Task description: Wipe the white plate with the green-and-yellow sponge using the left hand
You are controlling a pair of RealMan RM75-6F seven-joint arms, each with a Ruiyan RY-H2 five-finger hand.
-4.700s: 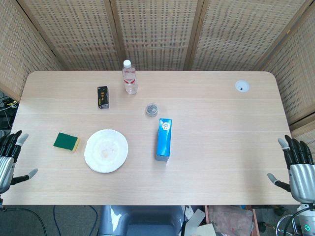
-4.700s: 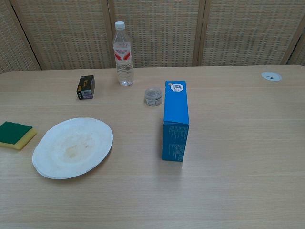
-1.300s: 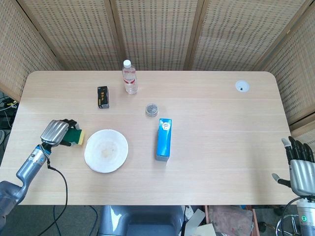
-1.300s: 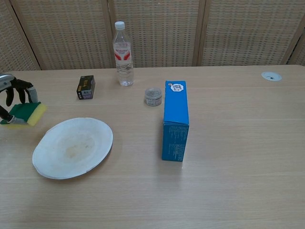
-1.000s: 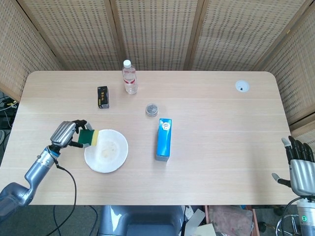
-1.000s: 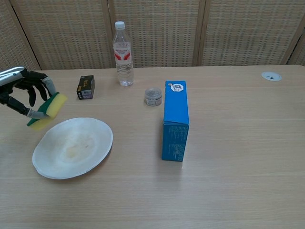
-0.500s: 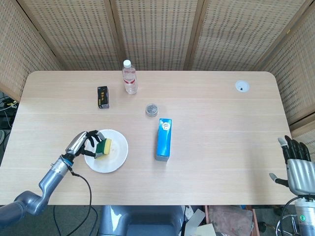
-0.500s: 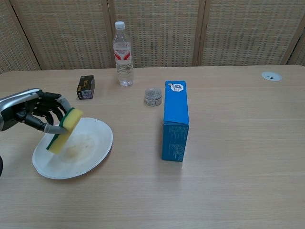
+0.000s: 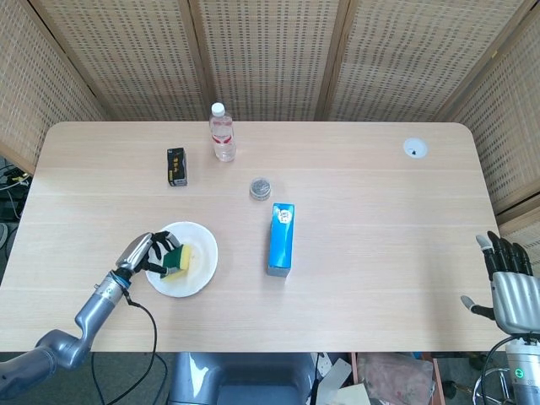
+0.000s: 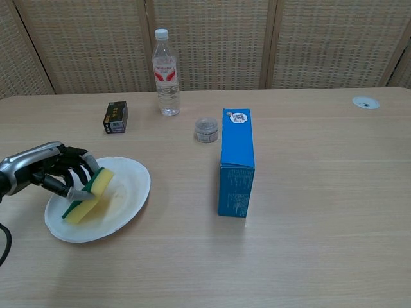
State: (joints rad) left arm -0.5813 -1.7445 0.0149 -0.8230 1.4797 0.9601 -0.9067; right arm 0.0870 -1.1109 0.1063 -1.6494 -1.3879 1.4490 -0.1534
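The white plate [image 9: 201, 272] [image 10: 126, 201] lies on the table at the near left. My left hand [image 9: 153, 253] [image 10: 56, 172] grips the green-and-yellow sponge [image 9: 179, 259] [image 10: 90, 195] and holds it down on the plate's left part, yellow side facing the plate's middle. My right hand [image 9: 509, 283] hovers over the table's near right corner, fingers spread, holding nothing; only the head view shows it.
A blue carton [image 9: 281, 239] [image 10: 236, 162] stands right of the plate. Behind are a small round tin [image 9: 260, 187] [image 10: 206, 129], a water bottle [image 9: 222, 132] [image 10: 166, 72] and a small black box [image 9: 176, 166] [image 10: 115, 117]. A white grommet [image 9: 414, 148] sits far right.
My left hand picked the sponge up from the table left of the plate, carried it right and has now lowered it onto the plate. The plate has shifted slightly.
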